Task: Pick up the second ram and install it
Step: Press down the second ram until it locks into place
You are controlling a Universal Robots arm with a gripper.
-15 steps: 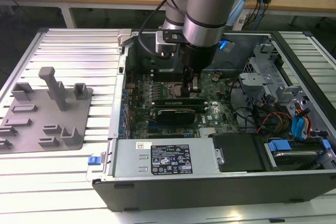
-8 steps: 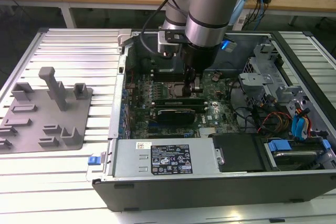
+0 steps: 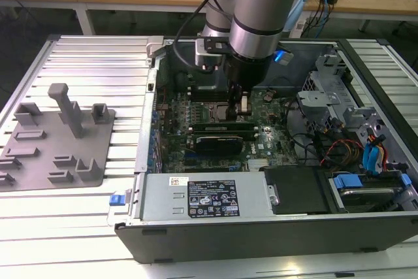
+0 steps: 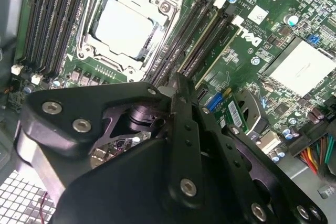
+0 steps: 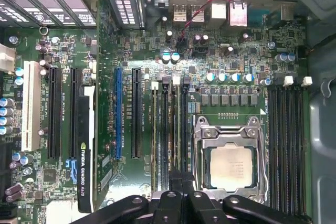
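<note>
My gripper (image 3: 241, 110) is down inside the open computer case, on the bank of memory slots beside the silver processor (image 5: 228, 167). Its two black fingers are pressed together, shut, with their tips (image 4: 176, 80) at one end of a slot. A thin dark-edged stick, which I take for the second ram (image 5: 183, 129), stands in the slot that runs out from under the tips, at slot level. I cannot tell whether the tips touch it. Another stick sits in a neighbouring slot (image 5: 164, 129).
The grey plastic tray (image 3: 39, 155) with upright pegs lies on the ribbed table at the exterior view's left. A black graphics card (image 5: 86, 145) stands in the board. Drive cages and cable bundles (image 3: 353, 129) crowd the case at the exterior view's right.
</note>
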